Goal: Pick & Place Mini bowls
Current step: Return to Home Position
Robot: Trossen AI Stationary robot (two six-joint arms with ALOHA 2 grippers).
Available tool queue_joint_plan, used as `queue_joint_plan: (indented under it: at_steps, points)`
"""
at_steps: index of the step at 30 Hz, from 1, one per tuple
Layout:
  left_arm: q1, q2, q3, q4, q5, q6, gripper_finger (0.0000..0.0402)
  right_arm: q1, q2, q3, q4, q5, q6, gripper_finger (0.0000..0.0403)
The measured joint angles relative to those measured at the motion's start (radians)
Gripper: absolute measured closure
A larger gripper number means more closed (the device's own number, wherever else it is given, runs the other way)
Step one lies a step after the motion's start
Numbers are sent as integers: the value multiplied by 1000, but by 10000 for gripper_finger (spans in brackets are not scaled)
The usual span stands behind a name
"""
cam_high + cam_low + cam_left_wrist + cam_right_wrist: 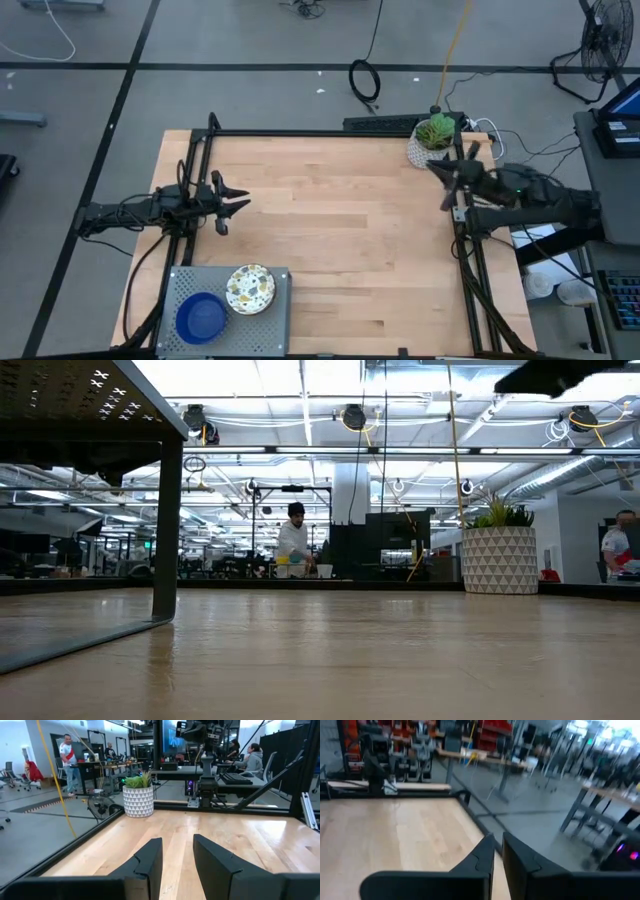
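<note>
Bowls are on the shelf: the speckled one sits beside the blue one, rims touching or nearly so. From above I can't tell how many are stacked under each. None are loose on the table.

I read the placing as done and this step as homing. The left gripper is just past the shelf's far edge, well clear of it. Its fingers are moderately apart and hold nothing. The right gripper is across the table from the shelf, close to the pot. It is all but closed, with only a slit between the fingers, and it is empty.

Next move, as I see it, is to settle both arms in rest pose. No grasp is needed. Keep the right arm off the pot and the left off the shelf.

The surface is light wood inside a black rail frame. Low view shows only the shelf's underside and leg, not the bowls.

The room is an open lab with a grey floor marked with dark tape lines, a cable coil beyond the table, and a fan at the corner farthest from the shelf. There is a person at a bench far behind.
</note>
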Motion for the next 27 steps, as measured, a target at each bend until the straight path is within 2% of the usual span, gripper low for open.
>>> queue_joint_plan:
  at_steps: [2, 4, 9, 15, 20, 27]
  points:
    - [0, 0, 0, 0, 0, 0, 289, 0, -75, -38, 5, -5, -9, 380]
    - [0, 0, 0, 0, 0, 0, 289, 0, -137, -91, 25, -7, 59, 380]
    - [0, 0, 0, 0, 0, 0, 289, 0, -240, -279, 220, -6, 66, 379]
    - [0, 0, 0, 0, 0, 0, 289, 0, -260, -539, 594, -6, 26, 379]
    - [0, 0, 0, 1, 0, 0, 289, 0, -259, -694, 798, -9, 23, 380]
    - [0, 0, 1, 0, 1, 0, 289, 0, -265, -712, 686, -39, 55, 379]
